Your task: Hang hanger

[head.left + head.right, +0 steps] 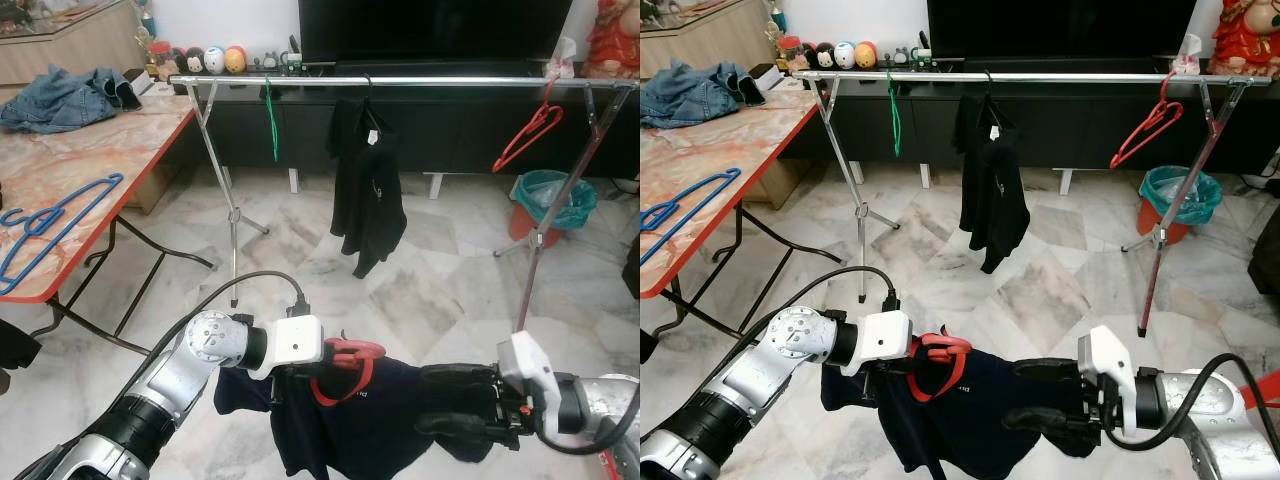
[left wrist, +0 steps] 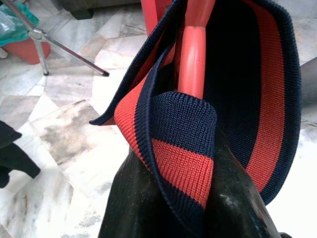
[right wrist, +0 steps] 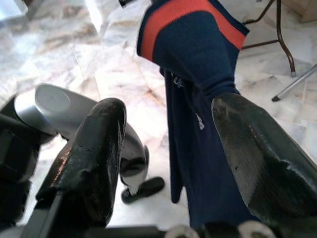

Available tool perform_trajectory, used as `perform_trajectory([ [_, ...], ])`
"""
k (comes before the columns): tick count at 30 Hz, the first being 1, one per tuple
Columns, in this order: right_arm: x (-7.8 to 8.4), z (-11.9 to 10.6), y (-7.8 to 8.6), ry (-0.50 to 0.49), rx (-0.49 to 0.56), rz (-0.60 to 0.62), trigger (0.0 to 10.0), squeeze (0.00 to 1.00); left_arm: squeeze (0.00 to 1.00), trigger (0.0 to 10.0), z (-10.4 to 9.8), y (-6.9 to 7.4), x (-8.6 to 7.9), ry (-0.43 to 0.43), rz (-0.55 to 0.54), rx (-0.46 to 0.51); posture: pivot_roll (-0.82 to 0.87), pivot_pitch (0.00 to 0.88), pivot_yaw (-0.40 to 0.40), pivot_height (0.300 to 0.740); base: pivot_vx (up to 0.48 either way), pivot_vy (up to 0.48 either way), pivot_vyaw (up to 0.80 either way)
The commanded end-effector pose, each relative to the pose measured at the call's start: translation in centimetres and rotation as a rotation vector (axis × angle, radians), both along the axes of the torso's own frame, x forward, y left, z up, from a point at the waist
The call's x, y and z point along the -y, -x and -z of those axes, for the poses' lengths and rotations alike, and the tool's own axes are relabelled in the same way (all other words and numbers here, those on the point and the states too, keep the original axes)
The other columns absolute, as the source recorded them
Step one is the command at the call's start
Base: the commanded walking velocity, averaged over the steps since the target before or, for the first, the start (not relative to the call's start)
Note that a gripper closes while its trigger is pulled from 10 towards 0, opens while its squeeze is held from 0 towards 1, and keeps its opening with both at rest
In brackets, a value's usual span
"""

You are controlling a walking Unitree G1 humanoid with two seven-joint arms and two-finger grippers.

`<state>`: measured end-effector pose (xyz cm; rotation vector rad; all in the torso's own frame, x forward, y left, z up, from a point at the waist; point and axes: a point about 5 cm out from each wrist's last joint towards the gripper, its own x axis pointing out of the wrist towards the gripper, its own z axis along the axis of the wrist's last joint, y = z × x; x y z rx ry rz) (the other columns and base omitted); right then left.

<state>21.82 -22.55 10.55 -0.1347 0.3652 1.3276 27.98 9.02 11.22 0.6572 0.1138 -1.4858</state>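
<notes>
Nearest the camera, at about six o'clock in the head views, the left gripper (image 1: pixel 335 372) is pinching the red-and-navy ribbed collar of a navy shirt (image 1: pixel 370 425) together with the red hanger (image 1: pixel 352 352) threaded through it; the left wrist view is showing the two black fingers (image 2: pixel 148 203) pressed against the collar band (image 2: pixel 183 148), with the hanger's red neck (image 2: pixel 193 59) rising just behind the fabric. At roughly five o'clock, the right gripper (image 1: pixel 455 400) is reaching in from the right, its fingers spread apart, one above and one below, with the shirt's shoulder lying between them; the right wrist view is showing both fingers (image 3: pixel 94 153) wide apart and the navy cloth (image 3: pixel 198 124) hanging between them, though whether they are touching the cloth cannot be told. The garment is hanging low over the marble floor (image 1: pixel 420 290), well short of the rail. Farther out, at twelve o'clock, a chrome clothes rail (image 1: pixel 400 80) is spanning the room on crossed legs, carrying a green hanger (image 1: pixel 271 120) at eleven o'clock, a black garment (image 1: pixel 367 180) on its own hanger near the middle, and an empty red hanger (image 1: pixel 530 135) at one o'clock. At nine to ten o'clock a marble-topped table (image 1: pixel 90 170) is holding a blue hanger (image 1: pixel 50 225) and a denim jacket (image 1: pixel 65 98). Beyond the rail, a teal-lined bin (image 1: pixel 553 205) is standing at two o'clock before a dark TV cabinet (image 1: pixel 450 130).
</notes>
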Motion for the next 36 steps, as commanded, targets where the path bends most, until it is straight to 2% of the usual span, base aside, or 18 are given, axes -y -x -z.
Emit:
perform_trajectory([
  [1, -0.3, -0.5, -0.4, 0.0, 0.055, -0.028, 10.0, 1.0, 0.0, 10.0, -1.1, 0.0, 0.2, 0.015, 0.025, 0.028, -0.01, 0.0, 0.039, 0.74, 0.0, 0.0, 0.0],
  [3, -0.4, -0.5, -0.5, 0.004, 0.073, -0.032, 10.0, 0.97, 0.0, 10.0, -1.1, 0.0, 0.2, 0.016, 0.027, 0.028, -0.01, 0.0, 0.039, 0.74, 0.0, 0.0, 0.0],
  [5, -0.7, -0.5, -0.5, 0.009, 0.091, -0.052, 10.0, 0.48, 0.0, 10.0, -1.2, 0.0, 0.3, 0.016, 0.029, 0.026, -0.01, 0.0, 0.039, 0.74, 0.0, 0.0, 0.0],
  [6, -1.0, -0.5, -0.4, 0.001, 0.105, -0.079, 10.0, 0.0, 0.0, 10.0, -1.3, 0.1, 0.3, 0.015, 0.031, 0.025, -0.01, 0.0, 0.039, 0.74, 0.0, 0.0, 0.0],
  [14, -1.4, -0.5, -0.6, 0.021, 0.138, -0.1, 10.0, 0.0, 0.0, 10.0, -1.5, 0.1, 0.3, 0.017, 0.034, 0.027, 0.0, 0.007, 0.038, 0.74, 0.0, 0.0, 0.0],
  [17, -1.9, -0.2, -1.0, 0.059, 0.169, -0.129, 10.0, 0.0, 0.0, 10.0, -1.8, 0.1, 0.5, 0.02, 0.041, 0.026, 0.0, 0.014, 0.037, 0.74, 0.0, 0.0, 0.0],
  [21, -2.4, 0.3, -1.9, 0.093, 0.208, -0.106, 10.0, 0.0, 0.0, 10.0, -2.3, 0.2, 0.8, 0.029, 0.056, 0.021, 0.0, 0.016, 0.036, 0.74, 0.0, 0.0, 0.0],
  [26, -2.8, 0.5, -2.7, 0.097, 0.242, -0.058, 10.0, 0.0, 0.0, 10.0, -2.4, 0.3, 0.9, 0.029, 0.069, 0.011, 0.0, 0.017, 0.035, 0.74, 0.0, 0.0, 0.0],
  [36, -3.3, 0.8, -3.0, 0.082, 0.256, -0.051, 10.0, 0.0, 0.0, 10.0, -2.4, 0.5, 1.0, 0.03, 0.075, -0.002, 0.0, 0.02, 0.033, 0.74, 0.0, 0.0, 0.0],
])
